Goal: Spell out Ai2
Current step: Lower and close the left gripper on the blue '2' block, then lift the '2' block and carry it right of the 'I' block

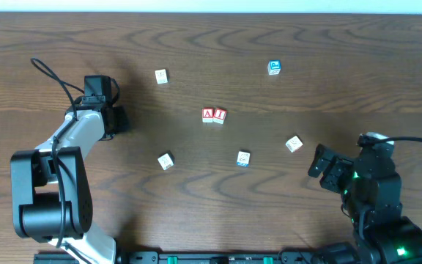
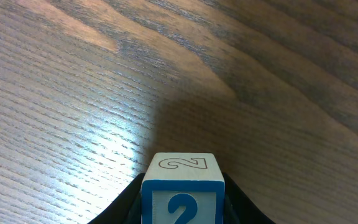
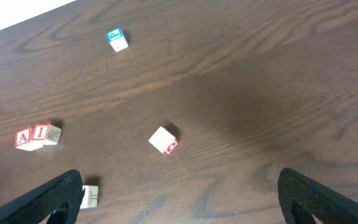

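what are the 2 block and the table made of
2 block: probably painted wood, though plastic is possible. It has matte off-white faces, a blue border and numeral, and softly rounded edges.
Table: wood or wood-look laminate. It is dark brown with clear grain lines and a soft sheen where light glares. The look does not settle which.

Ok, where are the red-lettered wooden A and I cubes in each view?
Overhead: the red-lettered wooden A and I cubes, side by side near the middle.
Left wrist: not in it; only the blue-edged 2 cube shows.
Right wrist: the pair, at the left edge.
Shared landmark: the blue-faced cube, up and right of the pair in both.
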Robot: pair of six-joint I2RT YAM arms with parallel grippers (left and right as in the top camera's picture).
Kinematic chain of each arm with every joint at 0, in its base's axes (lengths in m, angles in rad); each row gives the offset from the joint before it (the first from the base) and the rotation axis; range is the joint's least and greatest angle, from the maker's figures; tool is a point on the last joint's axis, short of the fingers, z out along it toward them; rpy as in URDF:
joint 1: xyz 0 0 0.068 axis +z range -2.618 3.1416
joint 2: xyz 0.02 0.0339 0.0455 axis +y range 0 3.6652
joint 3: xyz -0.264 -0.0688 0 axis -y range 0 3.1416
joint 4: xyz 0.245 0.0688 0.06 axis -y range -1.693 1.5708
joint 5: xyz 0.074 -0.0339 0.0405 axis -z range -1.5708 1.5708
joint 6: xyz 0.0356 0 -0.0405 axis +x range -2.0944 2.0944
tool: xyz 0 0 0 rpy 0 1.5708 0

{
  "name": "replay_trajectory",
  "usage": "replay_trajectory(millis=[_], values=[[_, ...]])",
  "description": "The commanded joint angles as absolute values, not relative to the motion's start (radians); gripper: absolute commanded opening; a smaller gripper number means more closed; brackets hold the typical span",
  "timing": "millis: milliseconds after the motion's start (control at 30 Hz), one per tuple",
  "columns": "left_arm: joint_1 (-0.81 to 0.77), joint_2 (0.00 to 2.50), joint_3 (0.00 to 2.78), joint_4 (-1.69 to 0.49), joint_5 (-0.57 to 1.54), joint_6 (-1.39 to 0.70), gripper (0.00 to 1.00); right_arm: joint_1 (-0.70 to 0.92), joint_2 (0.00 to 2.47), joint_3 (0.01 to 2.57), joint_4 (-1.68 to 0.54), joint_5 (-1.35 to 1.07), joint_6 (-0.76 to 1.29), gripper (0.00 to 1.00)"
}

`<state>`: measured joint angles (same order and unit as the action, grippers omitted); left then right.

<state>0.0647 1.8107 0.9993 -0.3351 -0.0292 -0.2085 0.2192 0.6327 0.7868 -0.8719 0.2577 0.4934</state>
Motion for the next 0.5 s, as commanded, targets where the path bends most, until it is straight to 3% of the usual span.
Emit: replay_trajectory(millis=[0,200,367,467], values=[[0.066,1.826,1.018,-0.336,-0.025,-0.206,0.29,0.203,0.628,0.781,-0.872,0.261,0.508,0.99],[0.066,1.824,1.019,-0.337,-0.025,-0.206,0.22,0.203,0.628,0.781,-0.872,0.261,0.508,0.99],[0.065,1.803,1.056,-0.391,-0.025,-0.205,0.06,0.203,0.628,0.781,-0.872,0.261,0.508,0.99],[0.064,1.763,1.135,-0.463,-0.025,-0.205,0.06,0.203,0.628,0.781,-0.872,0.261,0.508,0.99]])
